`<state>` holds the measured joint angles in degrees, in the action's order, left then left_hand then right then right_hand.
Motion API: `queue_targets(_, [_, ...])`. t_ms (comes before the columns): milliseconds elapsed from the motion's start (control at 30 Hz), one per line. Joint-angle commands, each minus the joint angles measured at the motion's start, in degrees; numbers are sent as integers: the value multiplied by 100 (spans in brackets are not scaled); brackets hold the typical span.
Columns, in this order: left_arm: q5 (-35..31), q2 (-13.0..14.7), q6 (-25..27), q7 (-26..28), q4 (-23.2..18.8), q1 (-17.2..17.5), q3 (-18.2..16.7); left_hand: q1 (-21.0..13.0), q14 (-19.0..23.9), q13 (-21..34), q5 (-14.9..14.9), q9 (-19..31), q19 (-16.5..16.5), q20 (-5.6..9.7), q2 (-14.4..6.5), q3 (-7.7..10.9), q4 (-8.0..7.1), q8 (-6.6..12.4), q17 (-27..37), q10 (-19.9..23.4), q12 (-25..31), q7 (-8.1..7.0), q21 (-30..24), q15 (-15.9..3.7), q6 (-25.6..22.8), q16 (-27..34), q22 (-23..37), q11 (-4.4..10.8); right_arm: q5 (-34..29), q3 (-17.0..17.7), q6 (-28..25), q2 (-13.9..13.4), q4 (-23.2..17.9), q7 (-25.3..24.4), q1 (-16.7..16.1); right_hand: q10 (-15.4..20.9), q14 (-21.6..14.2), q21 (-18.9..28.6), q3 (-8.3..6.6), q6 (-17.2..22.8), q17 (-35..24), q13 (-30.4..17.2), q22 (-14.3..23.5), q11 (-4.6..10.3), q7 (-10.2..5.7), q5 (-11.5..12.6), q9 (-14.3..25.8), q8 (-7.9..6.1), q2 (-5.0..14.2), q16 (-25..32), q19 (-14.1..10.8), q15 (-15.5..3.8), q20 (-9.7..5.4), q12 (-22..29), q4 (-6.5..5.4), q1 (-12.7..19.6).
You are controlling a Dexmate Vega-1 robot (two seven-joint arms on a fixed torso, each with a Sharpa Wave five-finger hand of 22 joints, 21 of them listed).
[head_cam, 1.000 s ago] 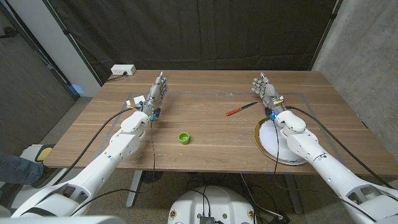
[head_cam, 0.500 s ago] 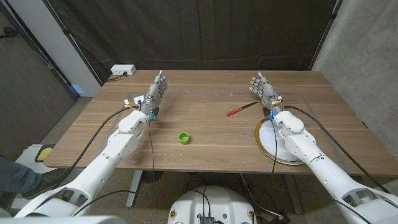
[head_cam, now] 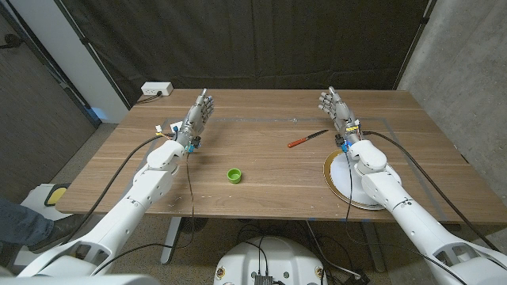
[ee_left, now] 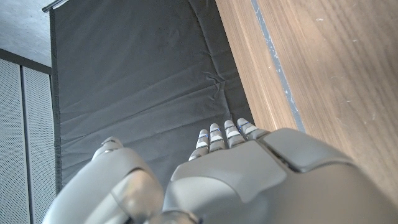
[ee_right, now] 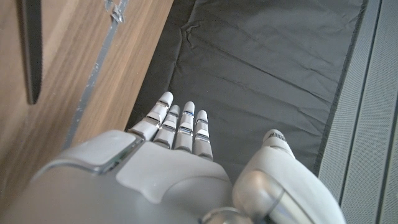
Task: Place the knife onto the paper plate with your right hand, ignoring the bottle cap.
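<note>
1. Knife (head_cam: 306,139) lies on table (head_cam: 261,170) left of right hand (head_cam: 336,112), apart from it; long axis diagonal, red handle toward green cap (head_cam: 234,176), blade toward far right.
2. Paper plate (head_cam: 339,178) near, under right forearm.
3. Right hand empty, fingers apart; nudged slightly farther since a second ago. Left hand (head_cam: 199,116) empty, fingers extended. Knife unmoved.

Knife (head_cam: 306,139) lies beside right hand (head_cam: 336,112); paper plate (head_cam: 335,176) near; left hand (head_cam: 197,117) empty.

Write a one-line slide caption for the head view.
Both robot hands, left and right, open above the table; knife and green bottle cap lie left of the paper plate.
</note>
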<state>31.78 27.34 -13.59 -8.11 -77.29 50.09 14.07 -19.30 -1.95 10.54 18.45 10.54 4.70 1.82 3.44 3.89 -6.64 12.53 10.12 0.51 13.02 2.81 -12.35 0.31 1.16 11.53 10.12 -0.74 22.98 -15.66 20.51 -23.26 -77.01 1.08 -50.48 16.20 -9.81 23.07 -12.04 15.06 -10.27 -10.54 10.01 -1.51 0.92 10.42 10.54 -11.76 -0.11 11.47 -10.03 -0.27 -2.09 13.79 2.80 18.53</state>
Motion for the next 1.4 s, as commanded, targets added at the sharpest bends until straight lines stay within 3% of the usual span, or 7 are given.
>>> queue_targets(33, [-60,19,-6,-173,-13,-10,-56,-81,88,22,38,18,-50,51,-6,8,37,49,20,137,50,45,-12,-7,-111,37,20,-7,-655,-73,332,-109,-22,-200,23,63,-59,5,-22,88,-10,-7,19,27,-21,29,33,-36,4,47,-91,-33,-264,34,29,62])
queue_targets(500, [-49,66,90,-152,-213,83,-120,-113,150,23,38,19,-90,63,-24,-3,50,44,20,195,45,61,-10,-3,-166,31,19,-15,-1361,-198,696,-272,4,-538,78,90,-229,23,-10,104,-15,-8,15,138,-117,47,41,-18,0,63,-342,-165,-340,15,57,64])
queue_targets(733, [-81,128,174,-82,-401,206,-135,-126,159,23,36,19,-103,58,-34,-9,54,40,20,197,33,62,-7,-8,-187,21,19,-14,-1727,-214,882,-291,-7,-911,25,139,-316,-8,-49,201,-6,-10,13,236,-268,77,49,-44,35,54,-404,-262,-369,15,120,158])
queue_targets(1033, [-106,214,234,41,-650,386,-211,-142,166,23,35,19,-110,56,-43,-16,60,28,20,210,23,62,0,-14,-192,9,20,4,-2193,-218,643,-500,-384,-1270,-139,242,-453,-41,-106,282,2,-10,13,392,-389,107,59,-55,62,46,-512,-325,-406,28,231,319])
queue_targets(1200, [-137,211,181,97,-749,481,-227,-151,150,23,35,20,-101,53,-50,-22,62,20,21,189,5,49,9,-13,-195,-6,20,18,-2505,-235,575,-599,-547,-1490,-191,365,-532,-123,-147,482,2,-2,17,720,-698,114,66,-95,69,6,-545,-313,-354,35,334,453])
queue_targets(1400, [-135,209,133,160,-846,597,-274,-159,145,23,33,20,-90,42,-58,-26,64,12,22,185,-5,44,18,-26,-197,-15,20,19,-2802,-293,370,-761,-759,-1583,-227,453,-592,-207,-165,557,4,2,19,754,-796,116,67,-100,57,-2,-452,-285,-217,46,392,528])
